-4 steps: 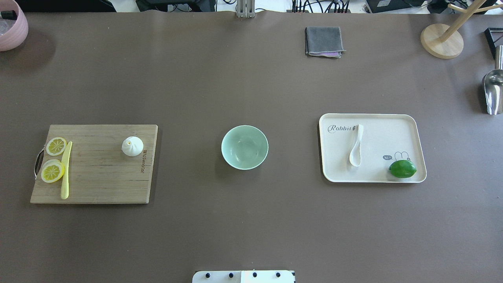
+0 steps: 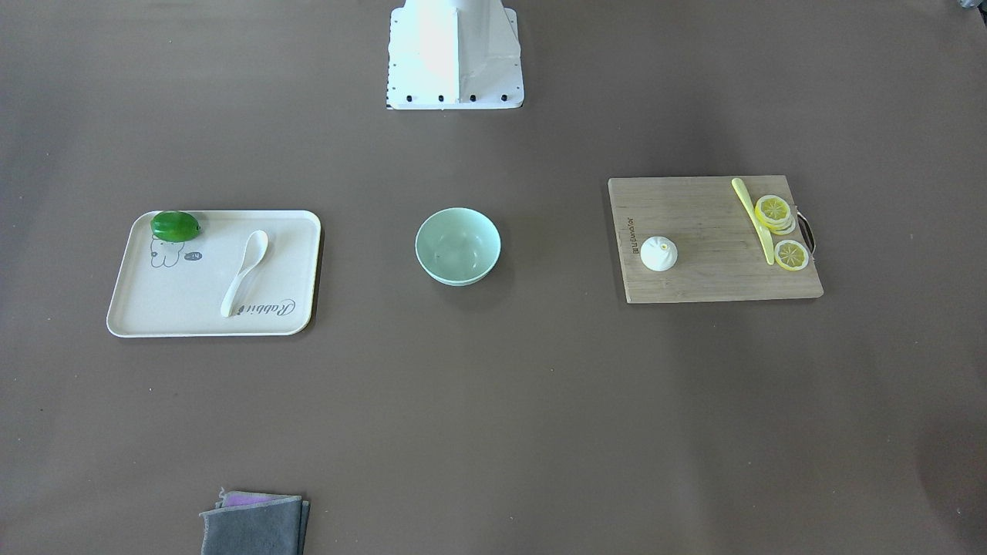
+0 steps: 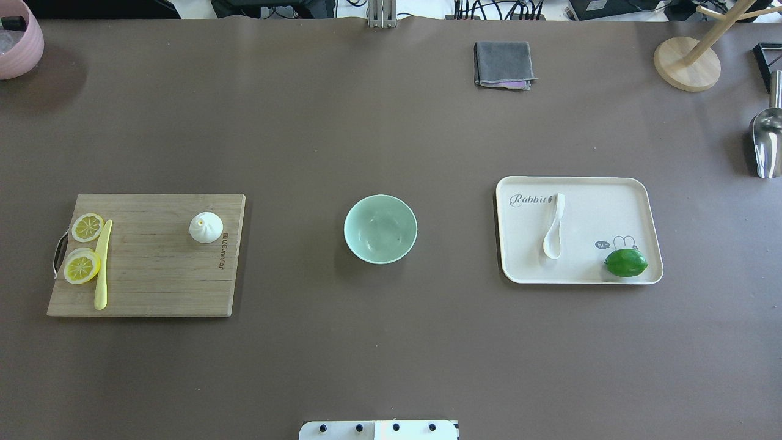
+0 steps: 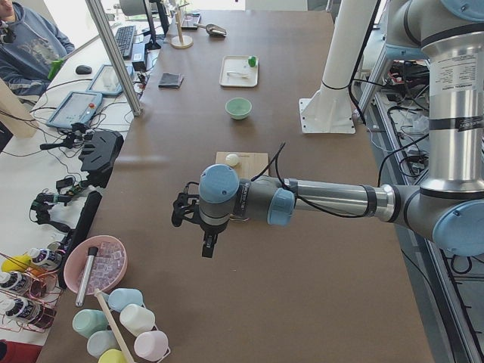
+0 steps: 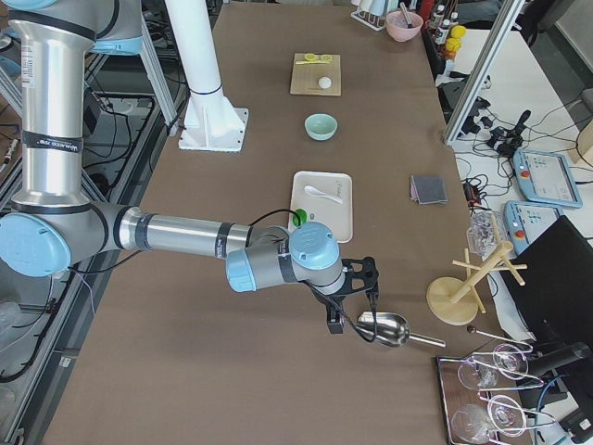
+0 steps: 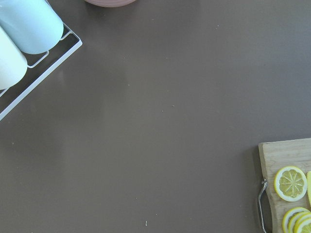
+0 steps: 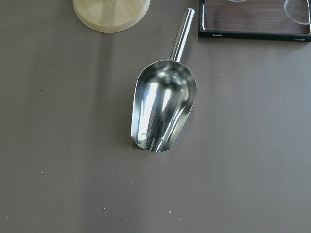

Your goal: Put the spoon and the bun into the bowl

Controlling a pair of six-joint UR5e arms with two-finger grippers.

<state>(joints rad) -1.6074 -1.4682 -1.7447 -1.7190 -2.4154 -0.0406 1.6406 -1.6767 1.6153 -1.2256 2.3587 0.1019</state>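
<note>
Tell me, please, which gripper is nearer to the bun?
Left. The left gripper hovers beyond the handle end of the cutting board that holds the bun; the right gripper is far off past the tray, above the metal scoop.

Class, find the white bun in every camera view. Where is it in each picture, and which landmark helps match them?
Exterior front-facing: the bun, right of centre.
Overhead exterior: bun left of centre.
Exterior left: bun just above centre.
Exterior right: bun near the top, middle.
Left wrist-mounted: absent.
Right wrist-mounted: absent.
Landmark: the wooden cutting board it sits on; only the right wrist view lacks it.
</note>
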